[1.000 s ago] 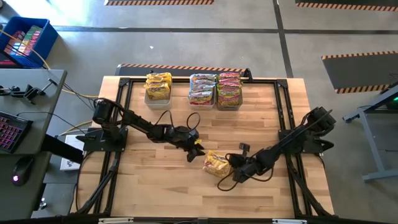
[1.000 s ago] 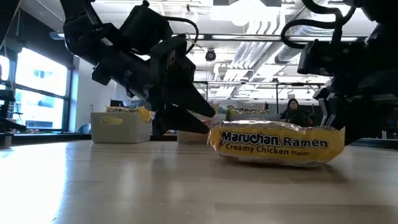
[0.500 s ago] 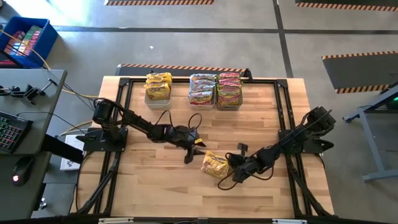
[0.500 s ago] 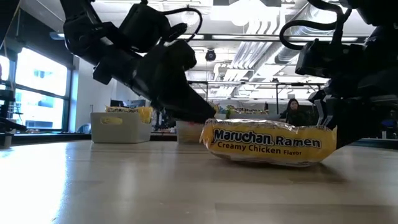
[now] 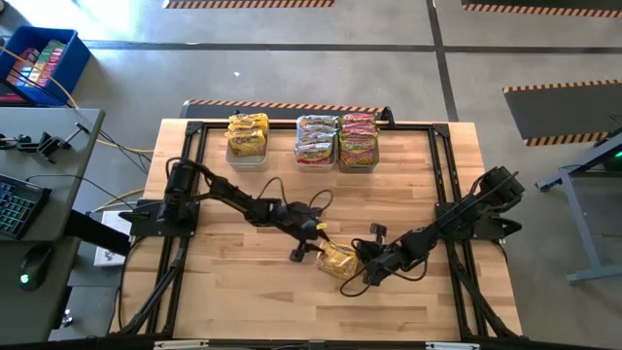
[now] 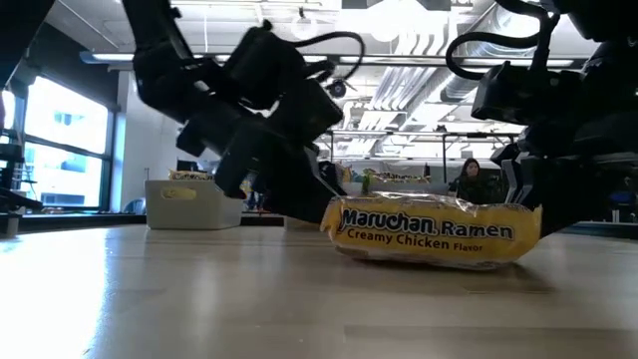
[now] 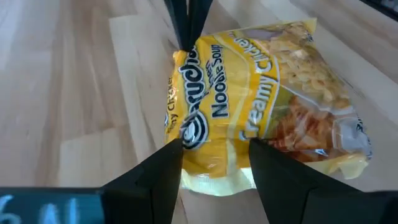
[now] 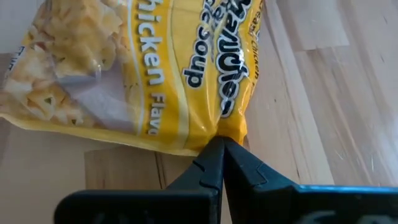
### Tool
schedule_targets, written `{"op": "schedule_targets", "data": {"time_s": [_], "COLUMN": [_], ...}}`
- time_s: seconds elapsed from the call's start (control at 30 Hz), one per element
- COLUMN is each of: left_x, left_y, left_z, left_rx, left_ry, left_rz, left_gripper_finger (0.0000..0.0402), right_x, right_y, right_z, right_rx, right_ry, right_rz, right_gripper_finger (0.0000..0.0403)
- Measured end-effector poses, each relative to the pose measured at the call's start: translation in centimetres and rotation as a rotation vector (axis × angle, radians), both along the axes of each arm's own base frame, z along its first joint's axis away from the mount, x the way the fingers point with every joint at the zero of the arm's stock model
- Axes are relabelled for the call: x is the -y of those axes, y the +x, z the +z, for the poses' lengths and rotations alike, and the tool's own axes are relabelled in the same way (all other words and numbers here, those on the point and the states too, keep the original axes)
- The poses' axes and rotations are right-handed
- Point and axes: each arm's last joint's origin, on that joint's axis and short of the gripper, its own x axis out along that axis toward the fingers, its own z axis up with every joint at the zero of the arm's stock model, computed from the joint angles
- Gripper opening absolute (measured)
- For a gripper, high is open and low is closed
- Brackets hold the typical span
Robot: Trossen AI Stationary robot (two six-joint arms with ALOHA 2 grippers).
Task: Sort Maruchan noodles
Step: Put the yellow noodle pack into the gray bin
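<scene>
Packet in play: one yellow noodle packet [image 5: 338, 260], printed Creamy Chicken, lies on the counter [image 5: 243, 282] near the middle, toward 5 o'clock of centre in the high view. It lies flat on the wood in the low view [image 6: 434, 231].

Right end effector [image 8: 219, 163]: its fingers are together, pinching the crimped seam at the packet's edge. Judged purpose: it holds the packet by the seam so the other arm can take it.

Left end effector [image 7: 214, 158]: its fingers stand apart, one on each side of the packet's near end, not yet closed on it. It comes at the packet from 10 o'clock in the high view [image 5: 309, 249]. This reads as the start of a handover, since the bins lie on the left arm's side of the far edge.

Sorted stock: three bins sit at 12 o'clock on the counter. The white bin [image 5: 247, 139] holds yellow packets; the middle bin [image 5: 316, 142] holds packets with blue-green print; the bin beside it [image 5: 359, 142] holds packets with pink-red print. They are grouped by colour, so flavours stay apart.

Likely destination: the white bin, as its contents match this yellow packet. This is a judgement only.

Progress: no other loose packet shows on the counter, so the sorting looks close to done.

Risk: a seam pinch is thin; a pull from both sides could tear or slip the crinkly wrapper.
</scene>
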Motion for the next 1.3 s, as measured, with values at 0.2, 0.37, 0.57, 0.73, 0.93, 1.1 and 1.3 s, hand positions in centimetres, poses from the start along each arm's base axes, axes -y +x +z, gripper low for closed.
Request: {"op": "schedule_targets", "data": {"time_s": [0.2, 0.37, 0.57, 0.73, 0.93, 1.1, 1.3], "left_x": [0.1, 0.2, 0.3, 0.2, 0.6, 2.0, 4.1], "left_y": [1.7, 1.9, 1.8, 1.8, 1.2, 0.4, -0.9], "left_z": [-0.5, -0.3, -0.2, 0.2, 3.0, 5.5, 7.5], "left_rx": [-0.031, -0.033, -0.009, 0.006, 0.034, 0.062, 0.064], "left_ry": [0.028, 0.027, 0.078, 0.130, 0.283, 0.437, 0.600], "left_rz": [-0.043, -0.107, -0.146, -0.151, -0.115, -0.088, -0.050], "left_gripper_finger": [0.0177, 0.0154, 0.0064, 0.0008, 0.0003, 0.0002, 0.0001], "right_x": [0.0, -0.1, -0.1, -0.3, -0.6, 0.2, 1.2], "right_y": [0.0, 0.1, -0.1, -1.3, -2.2, -2.1, -1.3], "right_z": [0.0, 0.0, 0.1, 1.9, 3.4, 2.4, 2.4], "right_rx": [-0.003, 0.003, -0.022, -0.116, 0.012, 0.192, 0.156], "right_ry": [-0.009, -0.005, -0.021, -0.138, -0.121, 0.021, 0.174], "right_rz": [0.020, 0.020, 0.050, 0.047, 0.081, 0.029, 0.011], "right_gripper_finger": [0.0000, 0.0000, 0.0000, 0.0000, 0.0000, 0.0001, 0.0057]}}
